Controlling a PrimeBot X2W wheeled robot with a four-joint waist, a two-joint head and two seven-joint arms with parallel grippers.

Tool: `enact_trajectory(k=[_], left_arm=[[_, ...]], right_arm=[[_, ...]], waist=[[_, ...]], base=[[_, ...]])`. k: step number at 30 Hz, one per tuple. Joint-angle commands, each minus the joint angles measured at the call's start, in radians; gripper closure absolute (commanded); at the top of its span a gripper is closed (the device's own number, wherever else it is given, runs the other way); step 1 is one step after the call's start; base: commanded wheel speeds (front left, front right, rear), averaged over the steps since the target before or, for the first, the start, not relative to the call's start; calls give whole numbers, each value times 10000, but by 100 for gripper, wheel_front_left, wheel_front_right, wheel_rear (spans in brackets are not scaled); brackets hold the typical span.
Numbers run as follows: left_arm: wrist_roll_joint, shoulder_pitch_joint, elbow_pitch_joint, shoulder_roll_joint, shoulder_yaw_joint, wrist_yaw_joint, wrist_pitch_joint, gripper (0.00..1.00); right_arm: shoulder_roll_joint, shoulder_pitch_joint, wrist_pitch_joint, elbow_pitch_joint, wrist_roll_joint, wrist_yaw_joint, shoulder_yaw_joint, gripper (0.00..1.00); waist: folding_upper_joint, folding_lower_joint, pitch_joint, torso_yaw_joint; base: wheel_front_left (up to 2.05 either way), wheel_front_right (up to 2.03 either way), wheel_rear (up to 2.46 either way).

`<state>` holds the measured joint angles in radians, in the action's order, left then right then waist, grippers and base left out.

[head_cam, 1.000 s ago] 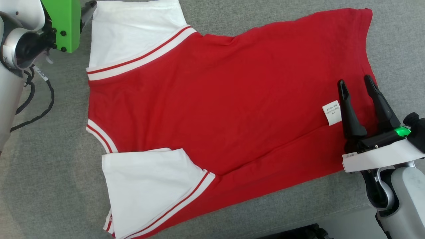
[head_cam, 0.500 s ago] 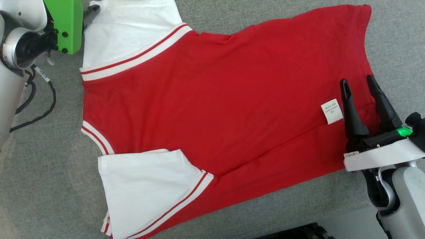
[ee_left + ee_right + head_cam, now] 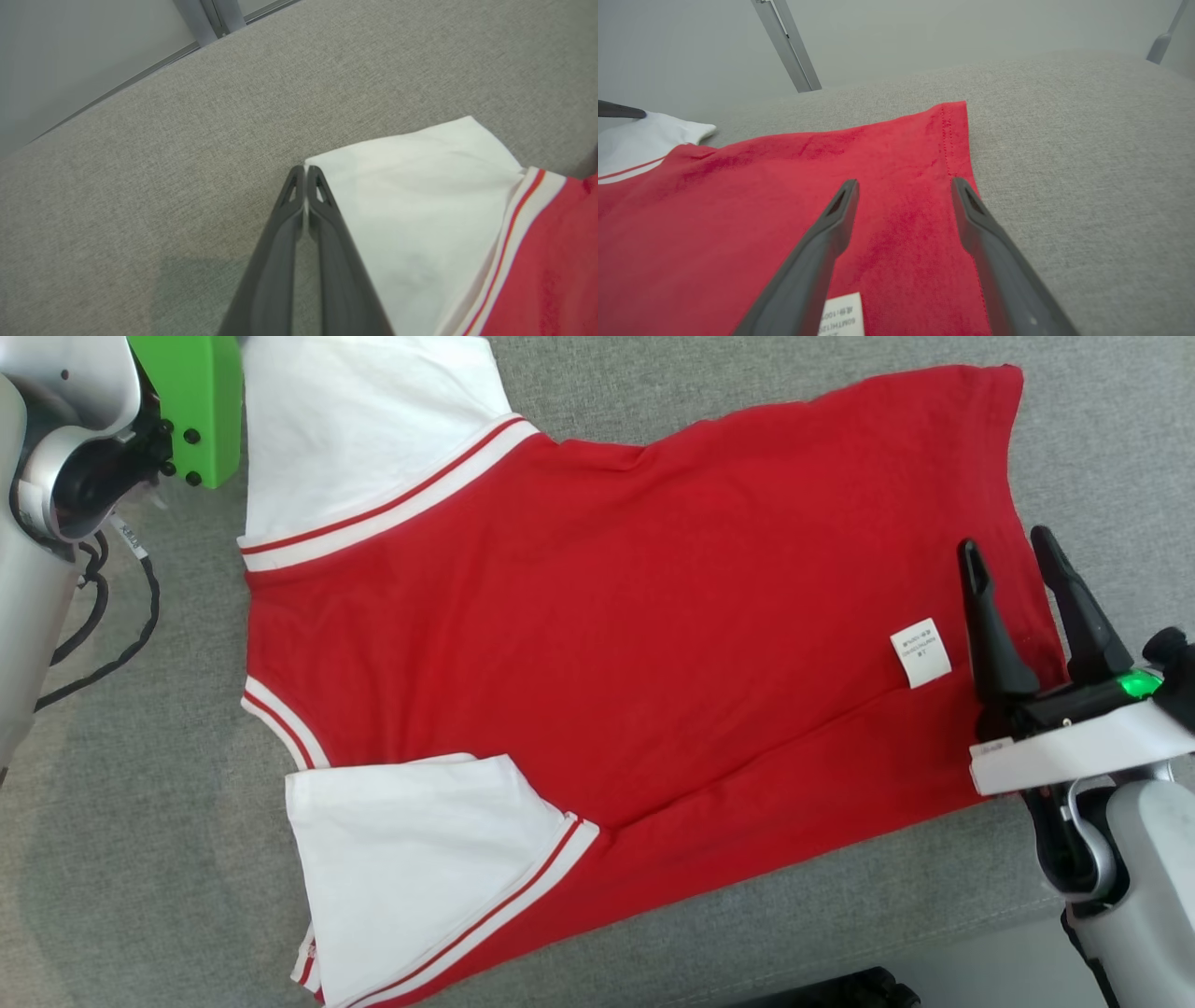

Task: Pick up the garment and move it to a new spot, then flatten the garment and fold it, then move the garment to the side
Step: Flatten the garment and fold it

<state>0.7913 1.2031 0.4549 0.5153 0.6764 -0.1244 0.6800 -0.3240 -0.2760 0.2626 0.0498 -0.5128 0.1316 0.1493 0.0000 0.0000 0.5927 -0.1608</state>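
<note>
Head view: high, facing steeply down on garment [image 3: 607,644], grey surface [image 3: 140,859]. Left wrist view: low, close, at sleeve [image 3: 420,210]. Right wrist view: low, close, over hem [image 3: 956,140], facing sleeve. All three share garment.

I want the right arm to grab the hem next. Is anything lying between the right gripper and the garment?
Nothing visible does. The right gripper has its fingers open right over the red hem end of the garment, with bare cloth between them. The white care label lies on the cloth just beside them, not under them.
</note>
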Motion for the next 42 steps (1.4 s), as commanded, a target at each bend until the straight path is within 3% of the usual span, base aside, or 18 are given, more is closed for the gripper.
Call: enact_trajectory(k=[1,3,7,12,17,25,26,28,29,36,42], left_arm=[[59,-130,-50,60,-1,-52,-170,100],[128,-194,-122,83,70,-51,-368,100],[285,-241,-349,161,284,-69,-621,100],[534,-163,-777,294,598,-73,-732,100],[676,-140,-1184,391,887,-66,-664,100],[770,-94,-1521,688,1118,-67,-546,100],[785,-98,-1533,705,1122,-67,-546,100],[798,-101,-1548,731,1139,-67,-514,100],[817,-107,-1546,746,1152,-67,-515,100],[760,-93,-1543,853,1133,-67,-699,100],[506,115,-1632,913,1042,-68,-1489,100]], right_arm=[[-51,-262,30,169,-247,-19,9,0],[-181,-586,-162,609,-572,-17,188,0],[-563,-1897,-1622,1393,-861,-16,393,0],[-687,-3782,-4518,2902,-653,-17,-115,0],[-324,-5109,-6924,4140,-325,-16,-631,0],[48,-5947,-8328,4939,277,-16,-1105,2],[85,-5983,-8378,4979,322,-16,-1140,25],[189,-6074,-8515,5055,337,-16,-1178,87],[233,-6108,-8566,5080,340,-16,-1184,100],[341,-6235,-8459,4839,123,-16,-1124,100],[205,-6331,-7809,4557,-20,-16,-1125,100]], waist=[[0,0,-213,32],[0,0,-390,44],[0,0,-685,87],[0,0,-899,214],[0,0,-965,439],[0,0,-897,600],[0,0,-899,610],[0,0,-900,631],[0,0,-906,641],[0,0,-980,652],[0,0,-1070,660]], base=[[0,0,0],[0,0,0],[0,0,0],[0,0,0],[0,0,0],[0,0,0],[0,0,0],[0,0,0],[0,0,0],[0,0,0],[0,0,0]])
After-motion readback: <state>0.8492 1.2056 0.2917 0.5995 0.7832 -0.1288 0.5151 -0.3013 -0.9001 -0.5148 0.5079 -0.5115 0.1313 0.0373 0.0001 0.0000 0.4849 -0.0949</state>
